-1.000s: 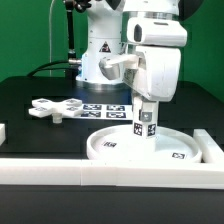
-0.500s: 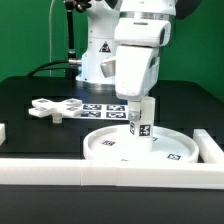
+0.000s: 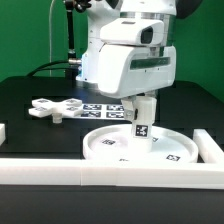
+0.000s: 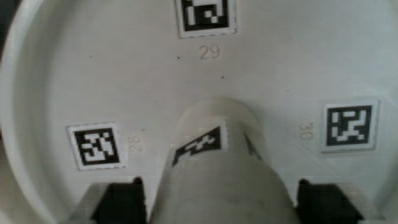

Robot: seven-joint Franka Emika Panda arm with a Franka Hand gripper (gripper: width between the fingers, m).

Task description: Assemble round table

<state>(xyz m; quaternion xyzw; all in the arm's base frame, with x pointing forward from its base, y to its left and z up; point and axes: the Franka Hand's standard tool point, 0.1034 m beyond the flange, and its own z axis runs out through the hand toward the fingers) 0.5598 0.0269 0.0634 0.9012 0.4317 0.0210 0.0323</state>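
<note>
Two fingers clamp the short cylinder leg, one on each side of its upper end. The gripper points straight down and holds it.

- Leg: upright, tagged face toward the exterior camera. Its lower end is at the middle of the round disc, well inside the rim. Neither view shows whether it touches the disc floor or hangs just above it.
- Wrist view: the leg runs between the two dark pads with a tag on its side. The disc fills the background, with three of its tags spread around the leg.
- Disc: lies flat on the black table, toward the exterior view's right and just behind the front rail. A second rail is close beside it on the exterior view's right.
- Cross-shaped piece: standing on its short stem on the table at the exterior view's left, well apart from the disc and not touched by the arm.
- Marker board: flat on the table between the cross-shaped piece and the disc, just behind the disc's rim.
</note>
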